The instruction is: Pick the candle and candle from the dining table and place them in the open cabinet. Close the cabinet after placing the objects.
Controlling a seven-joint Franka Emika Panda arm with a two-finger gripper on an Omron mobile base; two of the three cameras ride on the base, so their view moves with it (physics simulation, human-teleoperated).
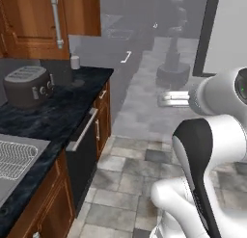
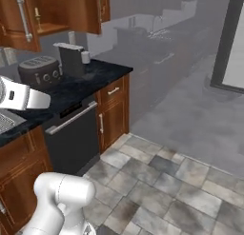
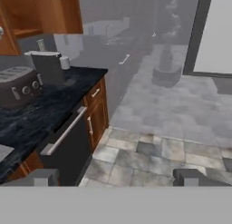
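Claw (image 3: 116, 177) is wide open with nothing in it, hanging over the floor at the bottom of the hand view. One candle (image 2: 36, 13) already sits in the open cabinet (image 2: 57, 10), upper left. I'd turn back for the second one.

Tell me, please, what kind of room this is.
It looks like a home kitchen. A toaster stands on a black marble counter, wooden wall cabinets hang above it, and a sink with a wire rack is set into the counter. The floor is stone tile.
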